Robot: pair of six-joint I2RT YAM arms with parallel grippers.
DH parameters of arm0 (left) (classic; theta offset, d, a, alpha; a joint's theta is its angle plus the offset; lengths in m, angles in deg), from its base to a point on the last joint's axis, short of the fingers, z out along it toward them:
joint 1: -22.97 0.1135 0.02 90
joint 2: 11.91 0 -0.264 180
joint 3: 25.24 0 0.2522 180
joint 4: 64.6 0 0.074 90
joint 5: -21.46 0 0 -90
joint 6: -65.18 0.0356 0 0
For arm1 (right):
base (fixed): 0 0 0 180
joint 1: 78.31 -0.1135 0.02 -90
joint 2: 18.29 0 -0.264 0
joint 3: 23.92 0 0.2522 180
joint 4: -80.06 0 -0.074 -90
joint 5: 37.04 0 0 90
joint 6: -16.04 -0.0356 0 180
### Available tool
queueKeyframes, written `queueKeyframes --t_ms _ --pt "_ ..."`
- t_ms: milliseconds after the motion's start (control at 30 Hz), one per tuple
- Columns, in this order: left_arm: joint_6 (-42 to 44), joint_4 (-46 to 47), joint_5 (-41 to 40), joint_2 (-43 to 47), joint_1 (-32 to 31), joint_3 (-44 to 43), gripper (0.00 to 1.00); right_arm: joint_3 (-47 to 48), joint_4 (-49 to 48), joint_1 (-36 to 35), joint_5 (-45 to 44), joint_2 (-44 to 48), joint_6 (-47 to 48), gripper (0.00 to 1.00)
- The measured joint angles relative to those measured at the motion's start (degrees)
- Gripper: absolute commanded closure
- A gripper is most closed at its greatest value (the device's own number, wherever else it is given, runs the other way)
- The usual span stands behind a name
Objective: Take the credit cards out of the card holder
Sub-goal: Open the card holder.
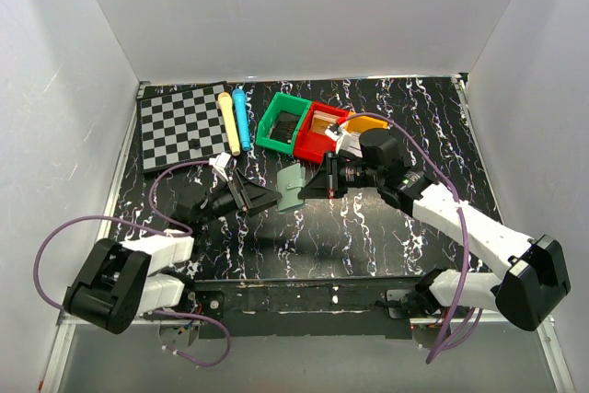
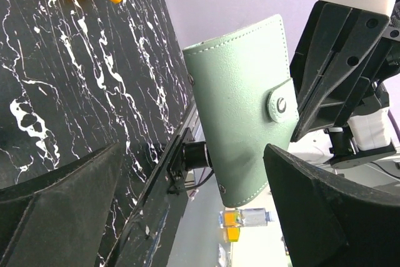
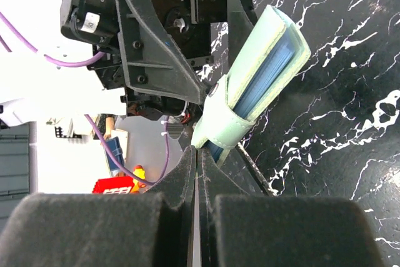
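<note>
One card holder, pale green and stitched at the edge, is held in the air by the right claw above the middle of the black marbled worktop. Its one strap with a round snap wraps over the side. In the right wrist view, thin blue layers sit packed between its two panels. I cannot tell whether they are cards or pockets, or how many there are.

The right claw, at the holder's 3 o'clock in the top view, has its two fingers pressed together on the strap end. The left claw, at the holder's 9 o'clock, has its two pads spread wide, with the holder in the gap ahead of them. I cannot tell whether either pad touches it.

Between 12 and 1 o'clock from the holder sit three bins in a row: one green, one red, one orange. At 11 o'clock lie two sticks side by side, one yellow and one blue. Beyond them, at 10 o'clock, is one checkered board.
</note>
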Motion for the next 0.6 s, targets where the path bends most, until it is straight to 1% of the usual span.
queueKeyframes --t_ms 233,500,600 --pt "-3.96 8.48 0.33 -3.91 -0.09 0.00 0.03 -0.42 -1.16 0.00 1.70 0.04 -0.28 0.99" --pt "-8.24 18.51 1.36 -8.35 -0.70 -1.18 0.13 -0.48 -1.40 -0.04 2.27 0.04 -0.33 0.99" --pt "-9.66 20.57 1.70 -10.23 -1.20 -1.73 0.17 -0.94 -1.51 -0.09 2.67 0.04 -0.33 0.99"
